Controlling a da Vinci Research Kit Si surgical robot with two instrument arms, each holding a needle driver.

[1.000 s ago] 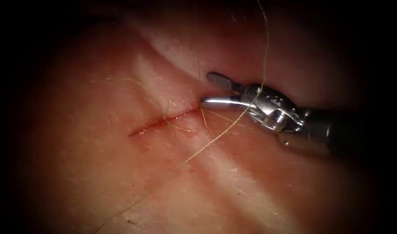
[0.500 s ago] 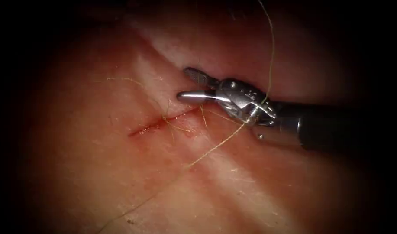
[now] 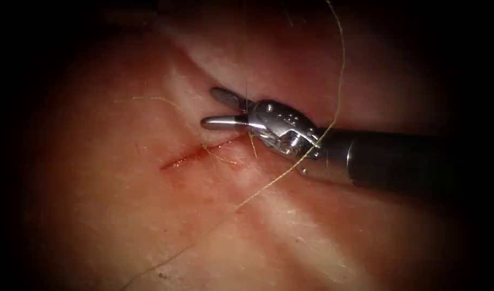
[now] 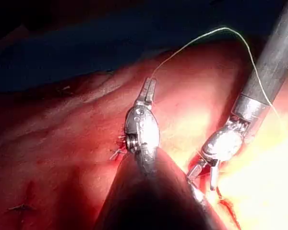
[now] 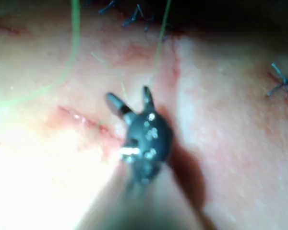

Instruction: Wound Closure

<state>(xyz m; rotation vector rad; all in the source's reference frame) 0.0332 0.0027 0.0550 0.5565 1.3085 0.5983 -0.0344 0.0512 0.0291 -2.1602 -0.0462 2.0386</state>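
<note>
A short red cut (image 3: pixel 195 155) lies closed in the tissue (image 3: pixel 123 215), thread (image 3: pixel 268 183) trailing across it.

Right tool (image 3: pixel 217 109) advanced leftward along the tissue (image 3: pixel 123 215) over the past second; open jaws, earlier at the right end of the cut (image 3: pixel 198 154), now above and left of it, tips past the cut's midpoint. Shaft further into view. Thread (image 3: pixel 279 178), formerly draped over the wrist joint, now crossing nearer the shaft
</note>
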